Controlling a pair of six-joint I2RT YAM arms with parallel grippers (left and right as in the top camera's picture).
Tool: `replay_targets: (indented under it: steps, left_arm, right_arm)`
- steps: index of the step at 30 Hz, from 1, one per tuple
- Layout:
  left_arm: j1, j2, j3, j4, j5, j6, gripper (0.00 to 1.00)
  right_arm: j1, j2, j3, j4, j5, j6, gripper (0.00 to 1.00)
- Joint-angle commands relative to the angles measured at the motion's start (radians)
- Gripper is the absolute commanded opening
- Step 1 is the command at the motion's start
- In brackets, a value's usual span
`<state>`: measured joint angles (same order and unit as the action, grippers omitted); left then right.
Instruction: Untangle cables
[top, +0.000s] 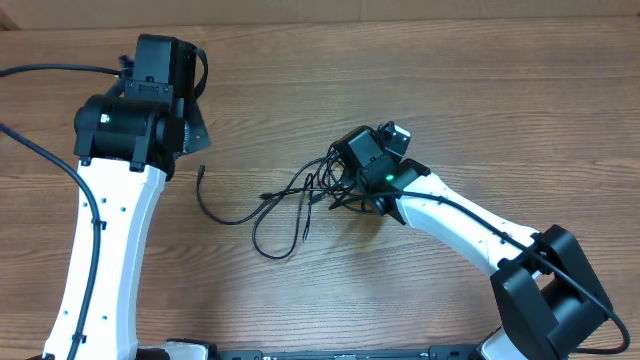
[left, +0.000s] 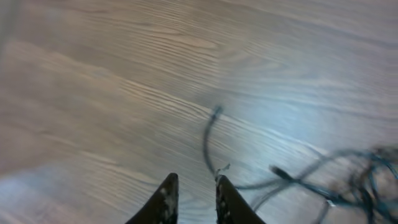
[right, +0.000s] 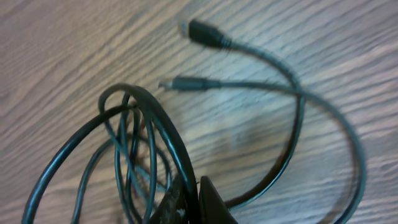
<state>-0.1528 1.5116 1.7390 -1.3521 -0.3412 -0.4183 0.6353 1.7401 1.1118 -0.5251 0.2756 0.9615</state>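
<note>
Surface: a brown wood-grain desk (top: 420, 60), with a paler strip along its far edge. No other room detail is in view.

The cables (top: 290, 205) lie at the centre of the desk, between the two arms. They are thin black cords. The bundle is dense on the right and opens into loose loops toward the left. One strand trails out to a free end (top: 202, 170) near the left arm.

The right pincer (right: 194, 198) is raised a little above the desk, holding up part of the bundle. Its fingers are pressed together, with several coiled loops gathered at their tips. The left pincer (left: 193, 199) hangs over bare wood, apart from the cords. Only a narrow gap separates its fingers, and it holds nothing.

Differences between views:
- The overhead camera shows the whole layout and both white arms, but the right wrist housing covers that pincer's fingertips.
- The right wrist camera shows the grip. It also shows two plug ends lying flat beyond it, a broader one (right: 202, 32) and a slimmer one (right: 186, 83), their cords curving back to the coil.
- The left wrist camera is blurred. It shows the trailing strand's free end just ahead of the fingertips, and the tangle at the right edge of the frame.
</note>
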Motion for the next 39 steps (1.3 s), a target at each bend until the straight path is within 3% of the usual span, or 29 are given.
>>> replay_targets:
  steps: [1, 3, 7, 12, 16, 20, 24, 25, 26, 28, 31, 33, 39]
  left_arm:
    - [0.003, 0.046, -0.005, 0.006, 0.192, 0.117, 0.31]
    - [0.003, 0.106, -0.005, 0.006, 0.362, 0.244, 0.36]
    - [0.003, 0.240, -0.005, -0.009, 0.627, 0.418, 0.57]
    - [0.002, 0.332, -0.005, -0.008, 0.851, 0.528, 0.62]
    - [-0.023, 0.415, -0.008, -0.006, 0.976, 0.611, 0.63]
    - [-0.061, 0.500, -0.008, 0.001, 0.970, 0.613, 0.61]
    - [-0.122, 0.608, -0.008, 0.021, 0.995, 0.623, 0.59]
    - [-0.140, 0.627, -0.008, 0.023, 1.000, 0.633, 0.55]
    - [-0.153, 0.638, -0.008, 0.024, 0.985, 0.647, 0.23]
    - [-0.156, 0.640, -0.008, 0.014, 0.927, 0.639, 0.04]
    - [-0.121, 0.640, -0.008, -0.023, 0.686, 0.507, 0.04]
    - [-0.082, 0.634, -0.008, -0.052, 0.600, 0.460, 0.04]
    - [0.036, 0.530, -0.008, -0.045, 0.712, 0.460, 0.04]
  right_arm:
    - [-0.014, -0.010, 0.000, 0.042, -0.179, -0.088, 0.04]
    - [-0.055, -0.010, 0.000, 0.141, -0.468, -0.301, 0.04]
    - [-0.216, -0.010, 0.000, 0.184, -1.007, -0.512, 0.04]
    - [-0.351, -0.010, 0.000, 0.218, -1.413, -0.637, 0.04]
    - [-0.398, -0.010, 0.000, 0.214, -1.431, -0.615, 0.04]
    - [-0.397, -0.010, 0.000, 0.232, -1.482, -0.578, 0.04]
    - [-0.402, -0.010, 0.000, 0.342, -1.550, -0.440, 0.04]
    - [-0.402, -0.010, 0.000, 0.371, -1.550, -0.417, 0.04]
    - [-0.402, -0.010, 0.000, 0.388, -1.550, -0.407, 0.04]
    - [-0.403, -0.010, 0.000, 0.390, -1.549, -0.408, 0.04]
    - [-0.425, -0.010, 0.000, 0.388, -1.545, -0.408, 0.04]
    - [-0.448, -0.010, 0.000, 0.341, -1.497, -0.409, 0.04]
    - [-0.457, -0.010, 0.000, 0.125, -1.162, -0.414, 0.04]
